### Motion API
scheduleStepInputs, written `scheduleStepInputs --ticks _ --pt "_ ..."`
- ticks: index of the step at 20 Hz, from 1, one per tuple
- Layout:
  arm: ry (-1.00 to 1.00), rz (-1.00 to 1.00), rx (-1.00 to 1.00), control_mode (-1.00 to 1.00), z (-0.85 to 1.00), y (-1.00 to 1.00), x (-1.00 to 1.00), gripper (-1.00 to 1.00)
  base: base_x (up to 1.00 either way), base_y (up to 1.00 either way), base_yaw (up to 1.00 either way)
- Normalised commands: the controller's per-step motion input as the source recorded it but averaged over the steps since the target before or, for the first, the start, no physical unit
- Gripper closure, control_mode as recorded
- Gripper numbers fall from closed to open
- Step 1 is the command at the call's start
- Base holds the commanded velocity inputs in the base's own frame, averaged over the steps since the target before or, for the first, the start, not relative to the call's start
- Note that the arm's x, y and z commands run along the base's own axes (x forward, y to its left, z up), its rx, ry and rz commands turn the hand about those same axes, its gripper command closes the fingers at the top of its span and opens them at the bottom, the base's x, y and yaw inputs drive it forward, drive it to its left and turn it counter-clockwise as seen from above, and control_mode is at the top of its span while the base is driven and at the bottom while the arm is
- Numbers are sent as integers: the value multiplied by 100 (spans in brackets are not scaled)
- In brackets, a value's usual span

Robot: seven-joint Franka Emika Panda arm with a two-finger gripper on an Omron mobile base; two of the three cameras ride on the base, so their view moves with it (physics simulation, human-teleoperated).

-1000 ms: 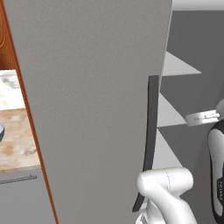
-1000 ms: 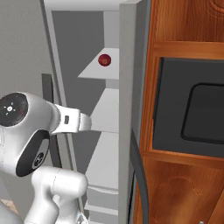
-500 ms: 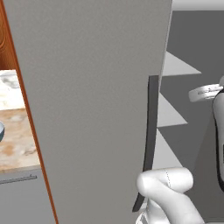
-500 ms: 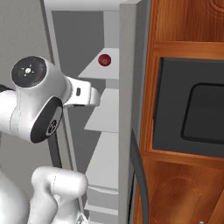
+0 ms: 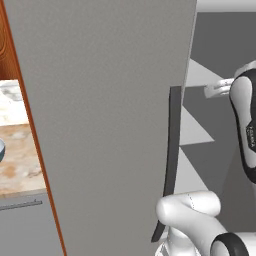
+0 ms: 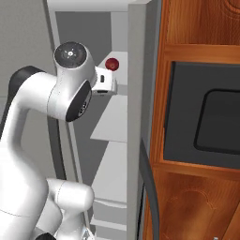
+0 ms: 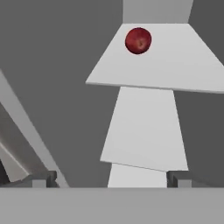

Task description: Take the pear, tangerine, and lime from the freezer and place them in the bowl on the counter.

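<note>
The freezer stands open, its wide grey door (image 5: 110,125) with the dark curved handle (image 5: 171,160) swung out in front of me. My gripper (image 7: 111,180) reaches inside, open, with nothing between its fingertips (image 7: 43,179). It hangs beside the pale shelves (image 7: 148,65); on the upper one lies a dark red round fruit (image 7: 138,40). From the right base, the hand (image 6: 105,80) sits just left of that fruit (image 6: 112,64). The pear, tangerine and lime are out of view. A sliver of the bowl (image 5: 1,150) shows on the counter (image 5: 20,165) at the far left.
Brown wooden cabinets with a dark built-in appliance (image 6: 206,122) flank the freezer on its right. A grey drawer front (image 5: 22,225) lies under the counter. The door and the freezer's grey walls close in the arm on both sides.
The arm has lifted: the hand rose from the lower shelf level up beside the dark red fruit, staying open. The base has not moved.
</note>
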Motion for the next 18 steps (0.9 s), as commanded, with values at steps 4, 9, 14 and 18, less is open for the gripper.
scheduleStepInputs --ticks 4,9,14,18 --pt "0 6 0 -100 0 2 76 -100 0 0 0" --pt "2 11 0 -100 0 0 55 -100 0 0 0" --pt "0 11 0 -100 0 0 52 -100 0 0 0" --pt "-1 7 0 -100 0 0 59 -100 0 0 0"
